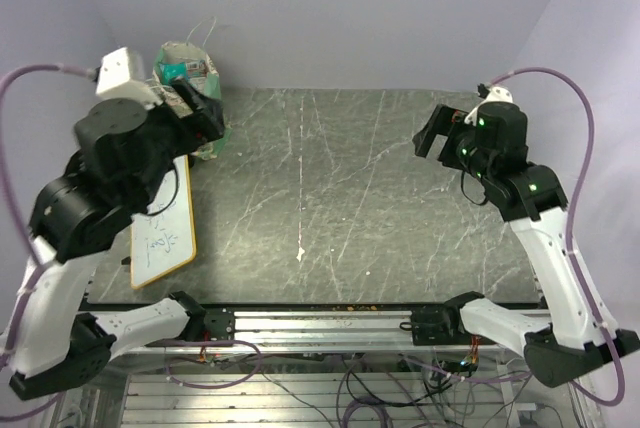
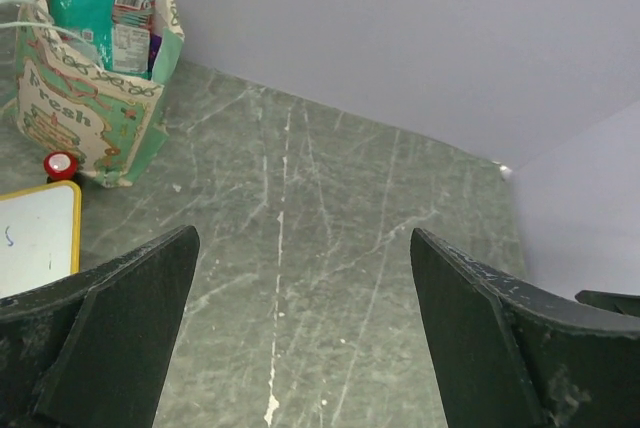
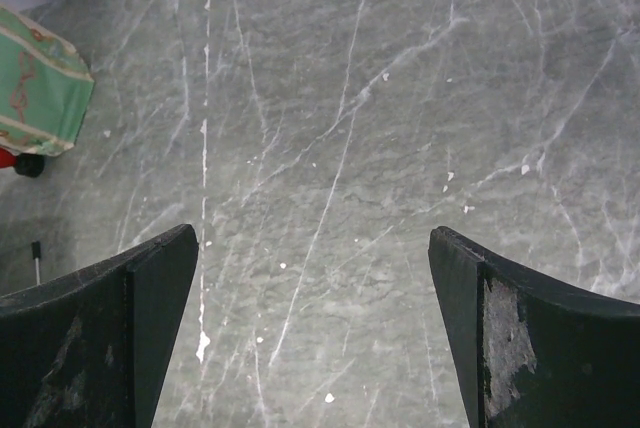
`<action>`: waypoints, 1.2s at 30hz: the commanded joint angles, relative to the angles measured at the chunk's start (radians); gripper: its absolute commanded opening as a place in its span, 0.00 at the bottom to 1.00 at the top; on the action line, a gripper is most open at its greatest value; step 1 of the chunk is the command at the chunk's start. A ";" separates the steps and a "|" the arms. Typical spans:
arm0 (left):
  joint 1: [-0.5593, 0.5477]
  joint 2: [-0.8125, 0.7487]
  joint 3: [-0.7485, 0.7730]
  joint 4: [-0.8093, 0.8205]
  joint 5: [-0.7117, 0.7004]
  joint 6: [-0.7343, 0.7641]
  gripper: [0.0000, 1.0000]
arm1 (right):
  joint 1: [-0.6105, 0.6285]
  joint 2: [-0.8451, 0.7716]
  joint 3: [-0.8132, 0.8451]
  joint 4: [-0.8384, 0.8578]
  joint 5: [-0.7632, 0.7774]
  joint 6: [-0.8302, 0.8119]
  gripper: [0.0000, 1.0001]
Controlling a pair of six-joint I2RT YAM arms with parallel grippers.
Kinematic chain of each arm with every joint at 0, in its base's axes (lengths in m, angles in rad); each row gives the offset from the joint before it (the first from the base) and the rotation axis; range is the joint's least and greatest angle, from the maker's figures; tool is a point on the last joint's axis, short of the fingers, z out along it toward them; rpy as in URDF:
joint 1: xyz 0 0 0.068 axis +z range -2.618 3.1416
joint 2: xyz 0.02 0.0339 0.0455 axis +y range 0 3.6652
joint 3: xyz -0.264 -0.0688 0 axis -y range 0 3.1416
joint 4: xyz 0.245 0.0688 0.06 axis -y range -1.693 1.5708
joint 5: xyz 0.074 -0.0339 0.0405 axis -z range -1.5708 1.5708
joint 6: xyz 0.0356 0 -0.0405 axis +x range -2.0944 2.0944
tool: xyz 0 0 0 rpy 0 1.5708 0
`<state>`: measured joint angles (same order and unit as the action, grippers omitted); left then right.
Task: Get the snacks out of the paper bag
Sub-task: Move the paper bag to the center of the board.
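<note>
The paper bag (image 1: 190, 76) stands upright at the table's far left corner, cream with a printed pattern and mint-green sides. In the left wrist view the bag (image 2: 85, 108) is at the upper left, with a teal snack packet (image 2: 95, 3) and a sliver of a purple one (image 2: 153, 49) showing in its open top. Its green side (image 3: 40, 88) shows at the left edge of the right wrist view. My left gripper (image 1: 207, 108) is open and empty, in front of the bag; it also shows in its wrist view (image 2: 305, 238). My right gripper (image 1: 432, 138) is open and empty over the table's right side, also seen from the wrist (image 3: 312, 233).
A wood-framed whiteboard (image 1: 165, 233) lies flat on the left, in front of the bag, also in the left wrist view (image 2: 35, 233). A small red-capped object (image 2: 60, 165) sits at the bag's foot. The purple back wall (image 1: 330, 8) is close behind the bag.
</note>
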<state>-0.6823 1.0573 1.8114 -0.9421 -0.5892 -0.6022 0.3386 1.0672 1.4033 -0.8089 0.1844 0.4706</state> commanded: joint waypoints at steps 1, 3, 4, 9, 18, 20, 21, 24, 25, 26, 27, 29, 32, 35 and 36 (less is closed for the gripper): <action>0.048 0.105 0.005 0.095 -0.048 0.033 0.97 | -0.014 0.088 -0.016 0.093 -0.025 -0.012 1.00; 0.151 0.157 0.007 0.120 0.046 0.017 0.97 | -0.017 0.140 -0.008 0.111 -0.023 -0.022 1.00; 0.198 0.186 0.010 0.130 0.085 0.000 0.97 | -0.019 0.170 -0.003 0.122 -0.026 -0.034 1.00; 0.382 0.349 0.054 0.170 0.224 -0.056 0.97 | -0.018 0.306 0.044 0.175 -0.043 -0.154 1.00; 0.652 0.655 0.226 0.201 0.457 -0.193 0.97 | 0.059 0.350 0.012 0.252 -0.024 -0.270 1.00; 0.686 0.717 0.270 0.285 0.486 -0.172 0.97 | 0.062 0.342 -0.014 0.267 -0.012 -0.288 1.00; 0.690 0.743 0.278 0.367 0.507 -0.149 0.97 | 0.062 0.342 -0.019 0.269 0.001 -0.292 1.00; 0.694 0.842 0.317 0.535 0.534 -0.093 0.97 | 0.067 0.345 -0.012 0.262 0.014 -0.307 1.00; 0.699 0.886 0.356 0.561 0.535 -0.091 0.97 | 0.073 0.342 -0.013 0.263 0.012 -0.313 1.00; 0.702 0.933 0.400 0.580 0.535 -0.091 0.97 | 0.080 0.336 -0.019 0.267 0.007 -0.323 1.00; 0.702 0.978 0.444 0.607 0.545 -0.075 0.99 | 0.084 0.331 -0.027 0.270 0.002 -0.326 1.00; 0.701 1.065 0.530 0.649 0.546 -0.038 0.95 | 0.084 0.319 -0.044 0.278 -0.001 -0.329 1.00; 0.702 1.170 0.622 0.685 0.558 -0.010 0.93 | 0.081 0.302 -0.066 0.295 0.008 -0.335 1.00; 0.702 1.215 0.622 0.753 0.577 0.006 0.94 | 0.074 0.305 -0.058 0.294 0.011 -0.341 1.00; 0.701 1.215 0.600 0.778 0.588 0.005 0.93 | 0.073 0.306 -0.054 0.294 0.013 -0.343 1.00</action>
<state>0.0162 2.2528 2.3997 -0.3065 -0.0582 -0.6418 0.4179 1.3972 1.3457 -0.5453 0.1841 0.1528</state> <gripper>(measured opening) 0.936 0.999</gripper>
